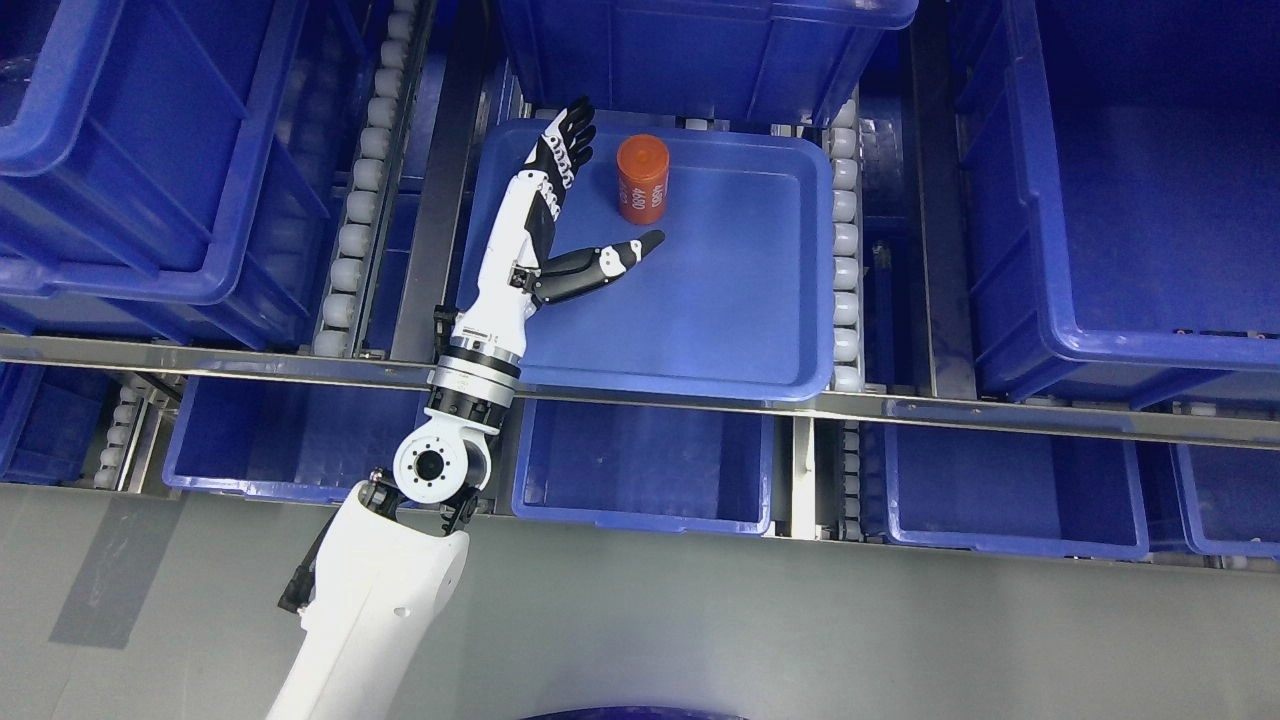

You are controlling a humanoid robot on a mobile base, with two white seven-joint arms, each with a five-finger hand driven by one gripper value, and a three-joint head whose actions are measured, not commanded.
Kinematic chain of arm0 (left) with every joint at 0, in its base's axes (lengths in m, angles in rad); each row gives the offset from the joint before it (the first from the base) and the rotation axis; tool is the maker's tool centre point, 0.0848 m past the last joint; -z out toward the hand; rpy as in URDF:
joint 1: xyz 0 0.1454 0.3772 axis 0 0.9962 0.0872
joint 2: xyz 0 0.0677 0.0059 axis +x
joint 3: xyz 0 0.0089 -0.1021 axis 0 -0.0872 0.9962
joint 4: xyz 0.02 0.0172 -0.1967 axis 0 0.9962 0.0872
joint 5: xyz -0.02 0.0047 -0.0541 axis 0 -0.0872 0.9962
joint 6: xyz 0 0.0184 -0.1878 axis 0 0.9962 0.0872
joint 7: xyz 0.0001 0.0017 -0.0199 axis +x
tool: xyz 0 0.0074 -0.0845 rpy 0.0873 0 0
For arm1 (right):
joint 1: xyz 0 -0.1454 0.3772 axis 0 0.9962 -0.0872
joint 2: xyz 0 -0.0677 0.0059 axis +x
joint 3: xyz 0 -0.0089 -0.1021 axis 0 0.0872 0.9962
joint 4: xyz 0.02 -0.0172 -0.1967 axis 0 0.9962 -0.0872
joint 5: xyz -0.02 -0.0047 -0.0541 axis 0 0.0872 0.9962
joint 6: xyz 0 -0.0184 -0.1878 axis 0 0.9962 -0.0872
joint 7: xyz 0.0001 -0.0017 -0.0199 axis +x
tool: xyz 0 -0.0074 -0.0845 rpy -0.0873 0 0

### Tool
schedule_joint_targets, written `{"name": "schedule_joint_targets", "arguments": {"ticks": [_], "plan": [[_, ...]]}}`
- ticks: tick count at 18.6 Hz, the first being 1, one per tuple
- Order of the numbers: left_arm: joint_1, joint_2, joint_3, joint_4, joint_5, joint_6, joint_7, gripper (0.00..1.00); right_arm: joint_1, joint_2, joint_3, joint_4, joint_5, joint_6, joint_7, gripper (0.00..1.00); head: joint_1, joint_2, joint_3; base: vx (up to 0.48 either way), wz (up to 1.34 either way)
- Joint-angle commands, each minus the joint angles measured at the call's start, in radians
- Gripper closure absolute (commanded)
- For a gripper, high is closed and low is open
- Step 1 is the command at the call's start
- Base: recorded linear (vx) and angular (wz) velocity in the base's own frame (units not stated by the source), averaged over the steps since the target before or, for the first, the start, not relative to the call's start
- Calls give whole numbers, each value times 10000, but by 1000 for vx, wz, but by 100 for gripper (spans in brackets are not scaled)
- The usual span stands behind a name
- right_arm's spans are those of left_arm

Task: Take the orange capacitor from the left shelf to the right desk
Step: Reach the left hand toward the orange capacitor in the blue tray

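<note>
We reach with our left robot hand (pixel 560 205) into the shallow blue tray (pixel 740 340) on the shelf, fingers (pixel 570 140) stretched wide and thumb (pixel 615 257) splayed out, holding nothing. The orange capacitor (pixel 642 178) stands near the middle of the tray's far edge, just beside our fingers and in the open span between fingers and thumb, not yet touched as far as we can tell. It looks like a rigid, smooth cylinder, probably light and apt to roll if tipped, so we judge a wrap around its side wall best. The tray rim and the overhanging blue bin (pixel 700 50) crowd the far side; the tray's right and near parts lie open for lifting away.
</note>
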Motion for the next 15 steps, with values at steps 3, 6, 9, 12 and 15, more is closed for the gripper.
{"name": "schedule_joint_targets", "arguments": {"ticks": [3, 6, 9, 12, 15], "plan": [[-6, 174, 149, -275, -4, 519, -23, 1, 337, -175, -107, -230, 0, -3, 4, 0, 0, 0, 0, 23, -3], [-174, 174, 149, -137, -19, 581, -24, 1, 337, -175, -123, -230, 0, -3, -11, 0, 0, 0, 0, 0, 0], [-465, 174, 149, 276, -49, 627, -24, 1, 337, -175, -107, -230, 0, -3, -11, 0, 0, 0, 0, 0, 0], [-650, 174, 180, 569, -65, 627, -8, 1, 337, -175, -108, -230, 0, -3, -11, 0, 0, 0, 0, 0, 0], [-712, 174, 347, 707, -65, 764, -8, 1, 337, -175, -107, -230, 0, -3, -11, 0, 0, 0, 0, 0, 0]]}}
